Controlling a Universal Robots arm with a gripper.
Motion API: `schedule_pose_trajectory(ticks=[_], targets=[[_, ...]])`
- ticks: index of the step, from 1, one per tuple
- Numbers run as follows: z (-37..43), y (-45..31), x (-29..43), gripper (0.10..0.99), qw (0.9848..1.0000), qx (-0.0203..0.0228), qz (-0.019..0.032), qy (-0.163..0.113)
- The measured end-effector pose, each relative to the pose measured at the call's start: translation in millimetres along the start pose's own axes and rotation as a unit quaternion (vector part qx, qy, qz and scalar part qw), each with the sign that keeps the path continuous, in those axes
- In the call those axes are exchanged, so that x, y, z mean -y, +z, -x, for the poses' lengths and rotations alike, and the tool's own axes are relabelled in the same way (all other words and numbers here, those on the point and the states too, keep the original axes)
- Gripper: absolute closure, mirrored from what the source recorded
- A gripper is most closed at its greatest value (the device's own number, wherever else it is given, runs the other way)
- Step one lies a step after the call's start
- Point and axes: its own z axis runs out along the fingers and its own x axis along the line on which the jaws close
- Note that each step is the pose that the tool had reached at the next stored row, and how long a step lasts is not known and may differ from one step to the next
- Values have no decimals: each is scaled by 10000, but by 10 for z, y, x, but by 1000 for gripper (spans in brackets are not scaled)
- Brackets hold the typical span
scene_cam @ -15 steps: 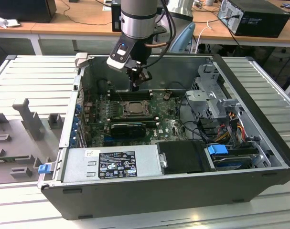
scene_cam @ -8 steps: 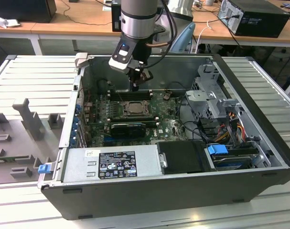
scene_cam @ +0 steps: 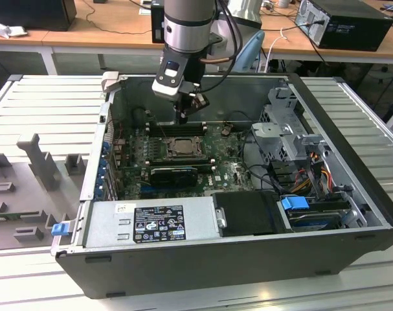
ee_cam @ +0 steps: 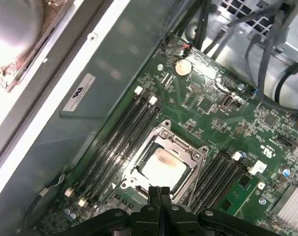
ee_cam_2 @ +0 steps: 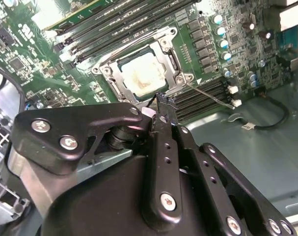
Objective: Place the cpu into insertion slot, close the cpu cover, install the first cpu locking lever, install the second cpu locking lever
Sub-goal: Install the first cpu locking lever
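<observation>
Exterior view: open case (scene_cam: 351,162) lying on the ribbed metal tabletop (scene_cam: 47,103), side panel off, board (scene_cam: 228,170) facing up. My arm comes down from above into the case; the end effector (scene_cam: 181,118) hangs just above the board, over the far edge of the socket area. The cpu (scene_cam: 181,146) shows as a pale square near the board's middle, just nearer the camera than the fingertips. Power supply (scene_cam: 151,223) along the near wall, drive cage (scene_cam: 283,123) and cables toward the exterior view's right. Second wrist view: cpu (ee_cam_2: 143,73) sits in the slot (ee_cam_2: 107,70), with the cover (ee_cam_2: 174,63) lying flat around it as a silver frame, the chip's face visible through its window. A thin lever (ee_cam_2: 210,94) runs from the socket's corner out across the neighbouring memory slots (ee_cam_2: 203,98). End effector (ee_cam_2: 163,100) tips are pressed together beside that corner of the socket; I see nothing between them. Whether they touch the frame I cannot tell. First wrist view: the two fingers (ee_cam: 153,192) meet in one seam, fully closed, gripping nothing, just at the edge of the cover (ee_cam: 185,147). The cpu (ee_cam: 164,167) shows inside the frame, banks of memory slots (ee_cam: 124,132) on either side.
</observation>
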Motion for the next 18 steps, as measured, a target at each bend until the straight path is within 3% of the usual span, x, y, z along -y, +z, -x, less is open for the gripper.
schedule_pose_trajectory(ticks=[5, 10, 15, 18], targets=[[0, 2, 0, 980, 9989, -5, -25, -458], [0, 4, 0, 980, 9956, -5, -57, -931], [0, 6, 0, 980, 9903, -13, -81, -1385], [0, 8, 0, 980, 9856, -19, -97, -1691]])
